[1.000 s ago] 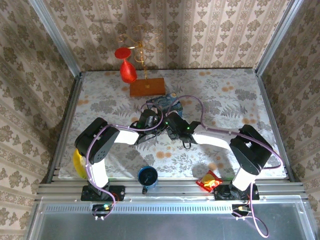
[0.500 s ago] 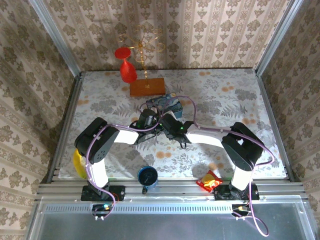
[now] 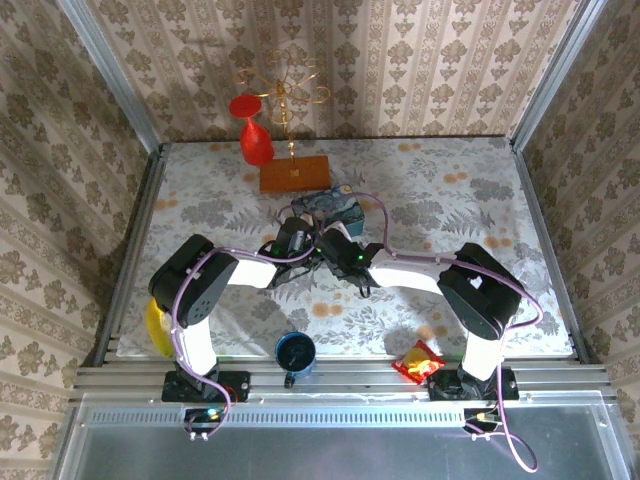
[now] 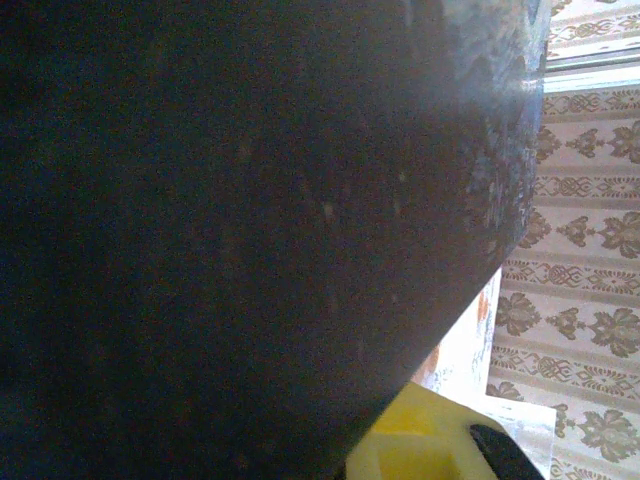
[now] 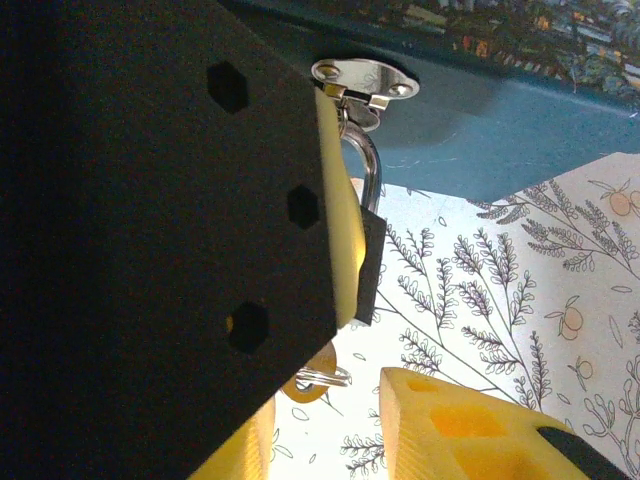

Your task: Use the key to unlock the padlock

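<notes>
Right end effector (image 3: 328, 235) at key head by padlock (image 5: 367, 262) hanging on hasp (image 5: 365, 82) at blue tin (image 5: 500, 140) front, jaws apart w/ both fingers clear; left end effector (image 3: 300, 233) just beside, grip state can't tell.

The overhead view is bright and evenly lit from above. The arms throw soft shadows onto the floral tablecloth (image 3: 450, 190), and detail is sharp, though the walls lean outward toward the edges. The left wrist view is nearly all darkness: a blurred near surface (image 4: 220, 220) with a faint bluish sheen at its upper right, beside well-lit wallpaper (image 4: 590, 260). In the right wrist view a black finger (image 5: 150, 250) looms unfocused in shadow, the steel hasp (image 5: 365, 80) glints, and the cloth below is washed out.
</notes>
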{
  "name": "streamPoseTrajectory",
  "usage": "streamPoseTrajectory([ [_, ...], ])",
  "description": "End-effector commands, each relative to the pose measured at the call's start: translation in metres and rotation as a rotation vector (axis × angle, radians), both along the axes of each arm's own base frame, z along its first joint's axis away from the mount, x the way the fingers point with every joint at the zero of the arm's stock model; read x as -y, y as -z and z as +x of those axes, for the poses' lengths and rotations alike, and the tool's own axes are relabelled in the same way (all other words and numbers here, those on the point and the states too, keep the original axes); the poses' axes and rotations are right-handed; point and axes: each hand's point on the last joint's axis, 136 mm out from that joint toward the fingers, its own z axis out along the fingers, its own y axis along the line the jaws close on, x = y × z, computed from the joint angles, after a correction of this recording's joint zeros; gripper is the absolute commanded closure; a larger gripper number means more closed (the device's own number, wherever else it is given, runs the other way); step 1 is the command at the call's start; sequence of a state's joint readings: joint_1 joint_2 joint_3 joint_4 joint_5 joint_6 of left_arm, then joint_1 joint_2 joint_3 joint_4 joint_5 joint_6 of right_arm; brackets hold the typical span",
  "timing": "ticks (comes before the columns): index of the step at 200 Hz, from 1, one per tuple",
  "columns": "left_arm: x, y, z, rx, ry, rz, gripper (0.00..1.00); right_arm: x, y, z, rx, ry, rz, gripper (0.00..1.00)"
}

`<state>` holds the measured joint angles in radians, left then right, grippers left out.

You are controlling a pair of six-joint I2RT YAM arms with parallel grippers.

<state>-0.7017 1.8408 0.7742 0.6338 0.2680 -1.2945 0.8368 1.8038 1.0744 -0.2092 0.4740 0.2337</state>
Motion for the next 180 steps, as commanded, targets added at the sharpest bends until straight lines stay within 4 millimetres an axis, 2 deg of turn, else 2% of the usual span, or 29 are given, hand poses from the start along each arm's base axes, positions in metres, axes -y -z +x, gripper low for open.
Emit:
streamPoseTrajectory([
  [1, 0.003, 0.008, -0.01, -0.041, 0.034, 0.008, 0.98, -0.015, -0.013, 0.018, 0.099, 0.008, 0.043, 0.68],
  [57, 0.007, 0.007, -0.011, -0.048, 0.041, -0.012, 0.99, -0.015, -0.009, 0.022, 0.144, 0.019, 0.075, 0.72],
  [63, 0.007, 0.007, -0.012, -0.049, 0.042, -0.015, 0.99, -0.014, -0.008, 0.021, 0.152, 0.019, 0.078, 0.76],
  [72, 0.007, 0.005, -0.012, -0.049, 0.043, -0.02, 0.99, -0.012, -0.008, 0.021, 0.169, 0.025, 0.086, 0.77],
  [117, 0.01, 0.0, -0.015, -0.078, 0.064, -0.054, 1.0, -0.005, -0.007, 0.022, 0.245, 0.022, 0.108, 0.77],
  [180, 0.01, -0.009, -0.015, -0.084, 0.079, -0.051, 1.0, -0.016, -0.002, 0.026, 0.265, -0.049, 0.137, 0.76],
])
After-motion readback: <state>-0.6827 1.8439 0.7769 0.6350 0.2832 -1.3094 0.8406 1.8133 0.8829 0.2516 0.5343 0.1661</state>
